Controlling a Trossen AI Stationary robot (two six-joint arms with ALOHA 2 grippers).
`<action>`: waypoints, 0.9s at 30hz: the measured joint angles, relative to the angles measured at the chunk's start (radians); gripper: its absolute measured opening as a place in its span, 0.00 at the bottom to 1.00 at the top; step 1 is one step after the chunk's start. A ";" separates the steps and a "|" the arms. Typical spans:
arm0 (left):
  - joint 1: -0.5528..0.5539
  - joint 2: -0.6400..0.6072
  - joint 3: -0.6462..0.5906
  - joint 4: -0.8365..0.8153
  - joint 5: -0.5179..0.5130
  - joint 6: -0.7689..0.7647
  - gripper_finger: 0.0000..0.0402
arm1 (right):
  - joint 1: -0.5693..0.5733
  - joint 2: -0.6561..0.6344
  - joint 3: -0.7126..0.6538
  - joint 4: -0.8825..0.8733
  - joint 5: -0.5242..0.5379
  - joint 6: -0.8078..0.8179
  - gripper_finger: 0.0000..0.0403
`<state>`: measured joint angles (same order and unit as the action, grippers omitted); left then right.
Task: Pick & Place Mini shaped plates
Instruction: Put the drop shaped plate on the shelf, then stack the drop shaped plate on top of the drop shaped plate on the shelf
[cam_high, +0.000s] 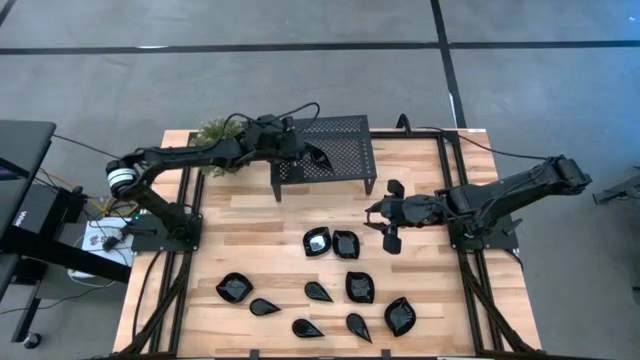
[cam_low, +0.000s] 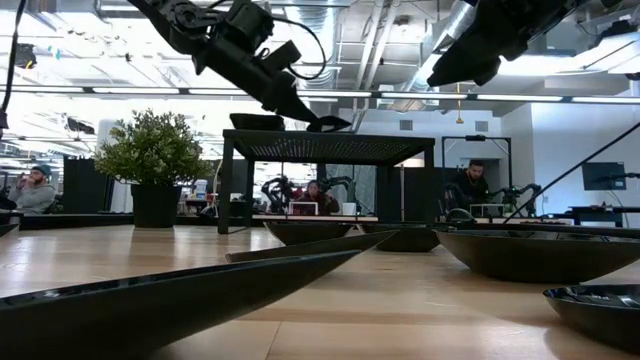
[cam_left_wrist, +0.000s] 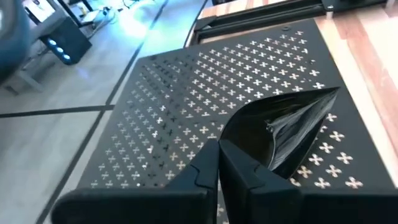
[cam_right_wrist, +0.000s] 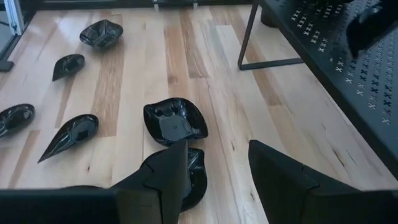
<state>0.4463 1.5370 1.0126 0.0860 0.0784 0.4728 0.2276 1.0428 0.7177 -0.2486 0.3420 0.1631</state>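
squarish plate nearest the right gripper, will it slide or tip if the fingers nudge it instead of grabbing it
The squarish plate looks glossy and sits flat on smooth wood, so it would likely slide rather than tip. Its rim is shallow and raised, so the open right gripper probably needs to pinch an edge. It looks stiff.

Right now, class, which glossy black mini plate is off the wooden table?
The leaf-shaped plate pinched by the left gripper above the perforated stand; the rest lie on wood.

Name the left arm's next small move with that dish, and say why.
Probably lower and release. The left gripper is shut on a teardrop plate, held tilted just above the perforated stand; bare stand top lies beneath it. The right gripper waits open over the table plates.
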 joint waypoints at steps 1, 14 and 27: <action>0.000 0.000 0.000 0.004 0.000 0.001 0.03 | 0.000 0.000 0.000 -0.001 0.000 -0.004 0.41; 0.000 0.000 0.000 0.035 -0.057 0.002 0.15 | 0.000 0.000 0.000 -0.001 0.000 -0.005 0.41; -0.230 0.000 0.000 0.091 -0.034 -0.039 0.19 | 0.000 0.006 0.000 0.003 0.000 -0.005 0.40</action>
<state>0.2159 1.5372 1.0126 0.1772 0.0439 0.4339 0.2272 1.0488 0.7177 -0.2459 0.3420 0.1585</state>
